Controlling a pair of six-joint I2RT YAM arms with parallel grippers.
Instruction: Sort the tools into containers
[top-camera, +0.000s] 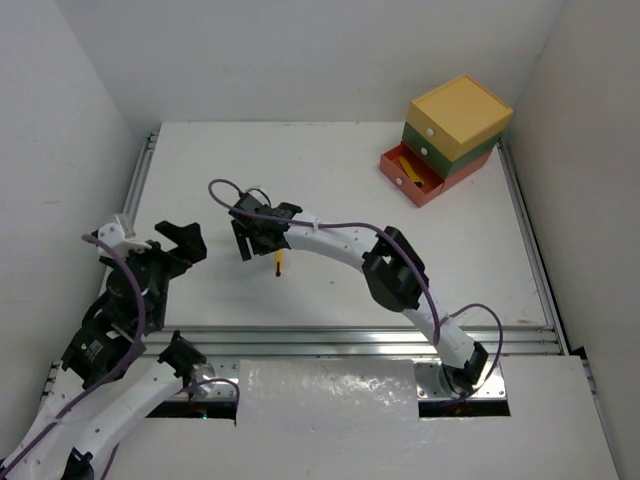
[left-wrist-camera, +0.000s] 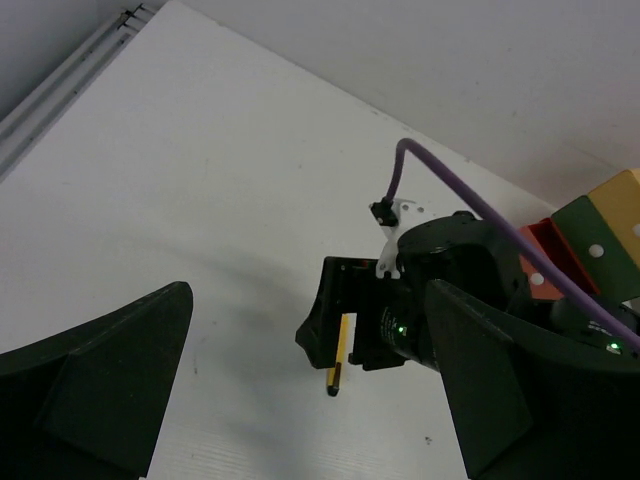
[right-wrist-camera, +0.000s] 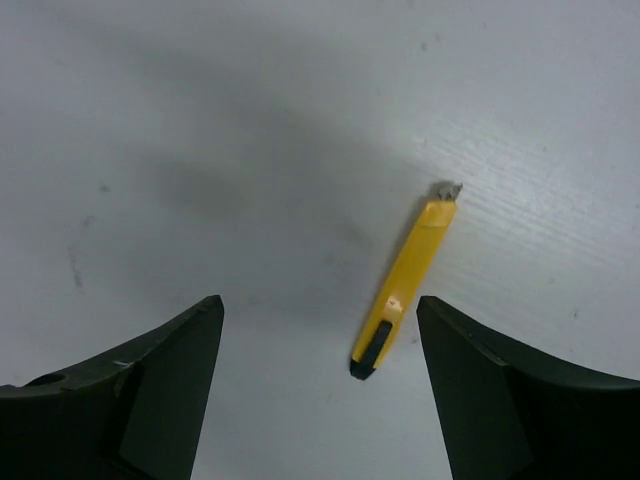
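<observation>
Likely light, stiff and slippery, the yellow cutter (right-wrist-camera: 403, 290) is laid flat near the middle of the table (right-wrist-camera: 150, 100), below the wide-spread, empty right gripper (right-wrist-camera: 318, 305), and is best pinched across its yellow middle.

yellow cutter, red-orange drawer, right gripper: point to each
yellow cutter (right-wrist-camera: 405, 285), right wrist view, mid body
red-orange drawer (top-camera: 402, 182), top external view, outer side wall
right gripper (right-wrist-camera: 318, 305), right wrist view, midway between open fingertips

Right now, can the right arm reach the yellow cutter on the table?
Probably yes: the yellow cutter lies flat, seen between the arm's open fingers, with nothing over it.
</observation>
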